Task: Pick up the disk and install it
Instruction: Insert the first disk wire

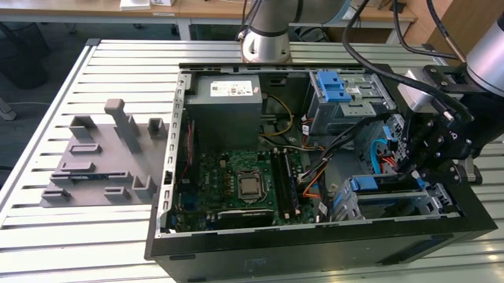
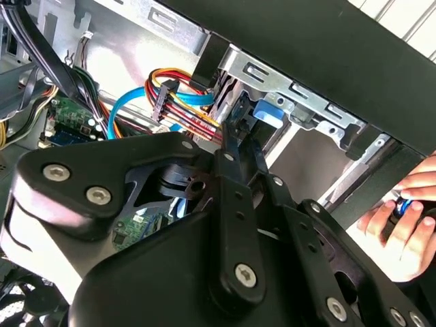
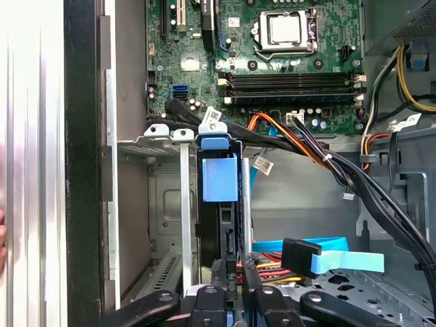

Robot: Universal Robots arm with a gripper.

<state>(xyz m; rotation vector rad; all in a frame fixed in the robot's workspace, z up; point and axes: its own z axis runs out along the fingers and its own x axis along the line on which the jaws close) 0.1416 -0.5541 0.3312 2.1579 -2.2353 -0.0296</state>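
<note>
The disk (image 3: 219,178) stands on edge inside the metal drive cage (image 3: 160,143) at the front corner of the open computer case. Its blue side rail faces the camera in the first wrist view, and in the exterior view the disk (image 1: 384,184) shows as a blue strip in the cage. My gripper (image 3: 232,283) reaches down onto the disk's near end. Its two black fingers (image 3: 249,279) sit close together against the dark body. In the second wrist view the gripper (image 2: 238,136) narrows to a point beside the blue rail (image 2: 267,112). In the exterior view the gripper (image 1: 417,171) hangs over the cage.
Orange, red and blue cables (image 3: 320,255) crowd next to the cage. The motherboard (image 1: 244,186), a grey power-supply box (image 1: 224,109) and an upper bay with a blue latch (image 1: 334,88) fill the case. A grey fixture (image 1: 98,159) lies on the slatted table. A person's hand (image 2: 402,218) rests outside the case wall.
</note>
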